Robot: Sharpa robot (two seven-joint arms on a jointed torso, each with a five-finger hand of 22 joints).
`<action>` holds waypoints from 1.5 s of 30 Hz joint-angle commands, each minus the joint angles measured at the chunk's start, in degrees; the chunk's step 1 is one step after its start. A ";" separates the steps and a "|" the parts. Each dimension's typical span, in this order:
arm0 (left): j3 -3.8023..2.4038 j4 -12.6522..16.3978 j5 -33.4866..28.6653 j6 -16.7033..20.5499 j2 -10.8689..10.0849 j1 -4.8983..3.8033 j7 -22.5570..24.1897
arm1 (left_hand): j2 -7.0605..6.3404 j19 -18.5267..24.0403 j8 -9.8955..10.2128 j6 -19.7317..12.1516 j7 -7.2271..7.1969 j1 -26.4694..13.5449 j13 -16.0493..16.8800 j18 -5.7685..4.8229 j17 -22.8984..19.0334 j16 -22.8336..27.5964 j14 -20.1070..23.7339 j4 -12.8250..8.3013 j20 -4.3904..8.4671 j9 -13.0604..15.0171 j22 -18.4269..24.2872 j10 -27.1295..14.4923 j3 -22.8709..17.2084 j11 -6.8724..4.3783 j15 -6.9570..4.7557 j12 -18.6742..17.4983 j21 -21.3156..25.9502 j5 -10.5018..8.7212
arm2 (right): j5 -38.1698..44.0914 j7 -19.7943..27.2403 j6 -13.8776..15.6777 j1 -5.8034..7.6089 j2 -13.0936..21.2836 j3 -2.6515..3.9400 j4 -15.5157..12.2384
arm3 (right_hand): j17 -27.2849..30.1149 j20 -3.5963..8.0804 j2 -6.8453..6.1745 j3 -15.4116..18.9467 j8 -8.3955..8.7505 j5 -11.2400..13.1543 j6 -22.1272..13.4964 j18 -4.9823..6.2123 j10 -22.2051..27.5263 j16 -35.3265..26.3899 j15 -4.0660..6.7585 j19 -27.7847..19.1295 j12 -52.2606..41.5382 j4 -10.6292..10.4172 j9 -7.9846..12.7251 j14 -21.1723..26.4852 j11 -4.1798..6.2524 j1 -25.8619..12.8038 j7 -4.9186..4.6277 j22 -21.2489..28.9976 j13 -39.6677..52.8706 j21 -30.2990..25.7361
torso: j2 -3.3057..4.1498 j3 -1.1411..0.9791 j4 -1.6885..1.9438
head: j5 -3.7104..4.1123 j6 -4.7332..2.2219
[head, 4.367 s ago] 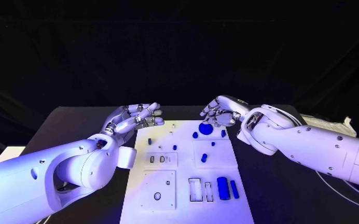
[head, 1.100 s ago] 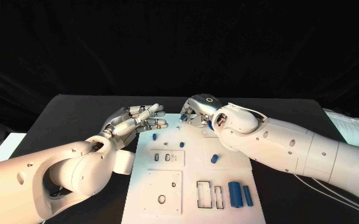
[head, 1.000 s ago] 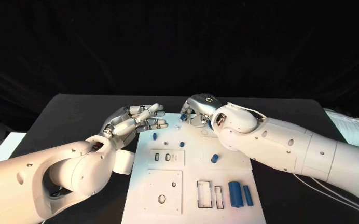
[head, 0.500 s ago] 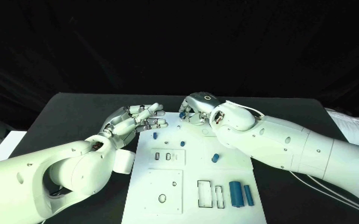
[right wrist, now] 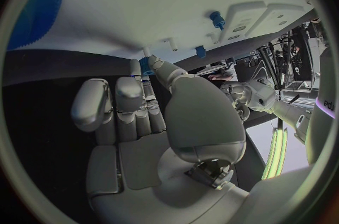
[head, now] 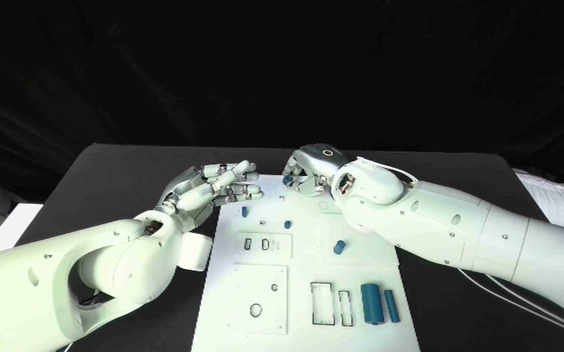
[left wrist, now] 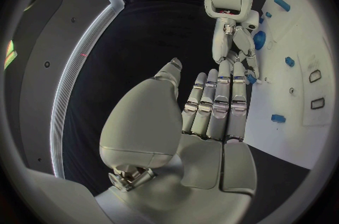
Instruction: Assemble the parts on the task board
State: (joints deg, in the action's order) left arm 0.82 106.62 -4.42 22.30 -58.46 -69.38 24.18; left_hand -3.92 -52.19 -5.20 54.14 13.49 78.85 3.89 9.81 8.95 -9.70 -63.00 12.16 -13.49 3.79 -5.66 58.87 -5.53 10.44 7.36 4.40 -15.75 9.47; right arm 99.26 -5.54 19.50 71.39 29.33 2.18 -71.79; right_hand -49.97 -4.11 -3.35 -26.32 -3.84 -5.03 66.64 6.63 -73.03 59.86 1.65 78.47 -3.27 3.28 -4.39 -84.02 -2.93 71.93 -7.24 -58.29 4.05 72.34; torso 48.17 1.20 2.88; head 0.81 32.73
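Observation:
The white task board lies in the middle of the table. My right hand hovers over its far end and pinches a small blue part at its fingertips. The same part sits between thumb and finger in the right wrist view, with a large blue disc on the board beyond. My left hand is open, fingers stretched out together, at the board's far left corner. The left wrist view shows its palm facing the right hand, the small part and the disc.
Small blue parts stand on the board's middle. Two long blue cylinders lie at its near right beside two rectangular slots. An oval hole is at the near left. Black table surrounds the board.
Over four seconds my right hand moved left from above the blue disc to the board's far end. In the last second it barely shifted. My left hand stayed put.

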 commanded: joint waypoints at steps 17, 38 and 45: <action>-0.05 0.00 -0.09 -1.12 0.01 -0.09 0.34 | 0.48 0.18 0.35 -0.02 0.45 0.09 -0.05 0.65 0.11 0.36 0.33 -0.30 -0.39 -0.05 0.08 -0.41 -0.07 0.21 0.29 -0.44 0.27 -0.12 | 0.20 -0.06 -1.38 -0.46 0.13 -0.31 -0.23 | 0.58 -0.10 -0.72 -0.02 -0.02 -0.34 0.53 -0.54 0.53 -0.41 -0.09 -0.85 -0.25 -1.06 -1.57 -0.35 -0.31 -0.70 0.40 0.28 -0.07 0.16 | 0.20 0.04 0.04 | 0.02 0.03; -0.05 -0.15 -0.11 -1.24 -0.07 -0.09 0.20 | 0.52 0.20 0.44 -0.09 0.50 0.11 -0.05 0.65 0.13 0.42 0.34 -0.36 -0.42 -0.05 0.12 -0.49 -0.05 0.25 0.31 -0.50 0.30 -0.12 | -0.98 -0.98 1.79 -0.46 2.14 -0.39 -2.36 | 7.53 -1.68 -4.35 5.44 -0.47 0.11 -10.59 0.73 6.82 -6.36 -1.73 -4.26 -1.35 -5.13 0.13 0.86 -2.31 1.27 -1.95 7.24 0.41 -4.31 | 0.25 -0.01 -0.06 | 0.09 -0.27; -0.05 -0.15 -0.50 -1.29 -0.42 -0.10 0.19 | 0.52 0.20 0.44 -0.09 0.50 0.11 -0.05 0.65 0.13 0.42 0.34 -0.36 -0.42 -0.05 0.12 -0.49 -0.05 0.25 0.31 -0.50 0.30 -0.12 | -5.36 -2.58 1.62 0.00 9.61 -0.01 -9.53 | 1.81 -0.83 -4.46 4.32 -1.11 -1.59 -7.54 -0.35 -1.09 -1.33 -0.55 -1.27 -4.56 -5.76 -0.17 -0.70 -0.73 2.34 -1.31 1.03 2.16 -0.27 | 0.05 0.09 -0.53 | 0.28 -0.52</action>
State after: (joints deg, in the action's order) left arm 0.82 106.40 -4.56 22.23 -58.85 -69.40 24.07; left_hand -3.92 -51.99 -4.93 54.15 13.49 78.85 3.89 9.80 8.99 -9.48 -62.85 12.17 -13.70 3.79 -5.61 58.67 -5.53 10.63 7.50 4.16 -15.75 9.47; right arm 96.88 -6.61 20.71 71.22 38.32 2.08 -80.45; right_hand -47.25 -5.05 -7.58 -21.67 -4.80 -6.35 58.79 6.63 -72.62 57.73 0.77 76.79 -7.26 -2.47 -4.51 -83.98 -4.15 73.80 -8.57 -56.38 5.86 71.49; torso 48.33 1.21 2.61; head 0.97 32.33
